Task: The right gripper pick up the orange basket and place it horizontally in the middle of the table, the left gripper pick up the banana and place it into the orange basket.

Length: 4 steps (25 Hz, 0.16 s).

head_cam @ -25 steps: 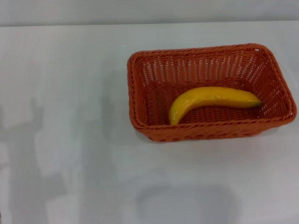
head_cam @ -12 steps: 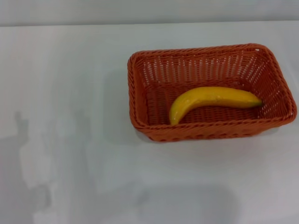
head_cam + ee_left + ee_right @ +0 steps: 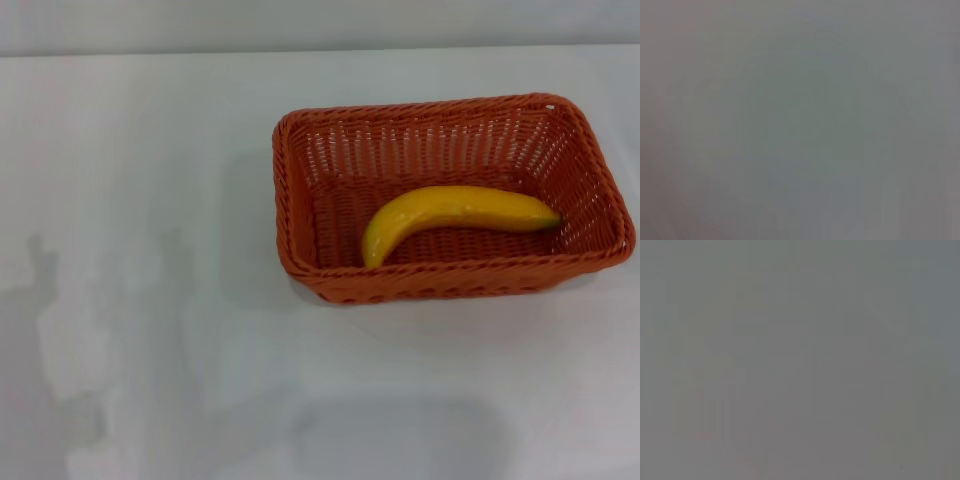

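Head view is showing the large rectangular orange-brown woven basket [image 3: 452,196] sitting on the plain white smooth tabletop [image 3: 150,200], its long sides running across the view, somewhat to the robot's right of the table's middle. Its braided rim and sloping openwork walls are standing upright and its base is resting flat on the surface. Inside it, the single curved yellow banana [image 3: 450,215] is lying on the basket floor, stretching along the basket's length near the wall closest to the robot. Its darker pointed tip is pointing toward the robot's right, and its blunter end is curving down toward the near wall on the left side of the basket, touching or almost touching the weave there.

Neither the left gripper nor the right gripper is appearing in the head view, so the banana and the basket are lying with no gripper beside, above or touching them. Faint grey shadows are falling on the table toward the robot's left and near edge. Both wrist views are giving only a plain grey field, showing no fingers, so how either gripper's fingers are standing cannot be told.
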Motion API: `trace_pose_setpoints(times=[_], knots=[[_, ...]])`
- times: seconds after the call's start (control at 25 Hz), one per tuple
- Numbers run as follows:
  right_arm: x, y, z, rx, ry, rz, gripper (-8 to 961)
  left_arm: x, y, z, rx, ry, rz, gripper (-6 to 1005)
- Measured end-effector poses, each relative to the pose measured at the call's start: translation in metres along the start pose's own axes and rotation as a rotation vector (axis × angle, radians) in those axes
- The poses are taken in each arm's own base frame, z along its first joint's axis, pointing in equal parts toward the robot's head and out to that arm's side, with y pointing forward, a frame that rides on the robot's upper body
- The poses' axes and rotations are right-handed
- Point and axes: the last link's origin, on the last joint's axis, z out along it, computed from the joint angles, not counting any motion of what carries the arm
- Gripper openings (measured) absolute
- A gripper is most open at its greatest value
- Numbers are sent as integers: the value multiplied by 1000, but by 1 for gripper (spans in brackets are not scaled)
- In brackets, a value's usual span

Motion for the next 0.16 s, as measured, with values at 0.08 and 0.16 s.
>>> trace_pose_setpoints(times=[0.08, 0.16], knots=[[1, 0, 0, 0, 1, 2, 843, 0, 0, 0, 0, 0, 0, 892], [1, 1, 0, -2, 2, 3, 843, 0, 0, 0, 0, 0, 1, 892]])
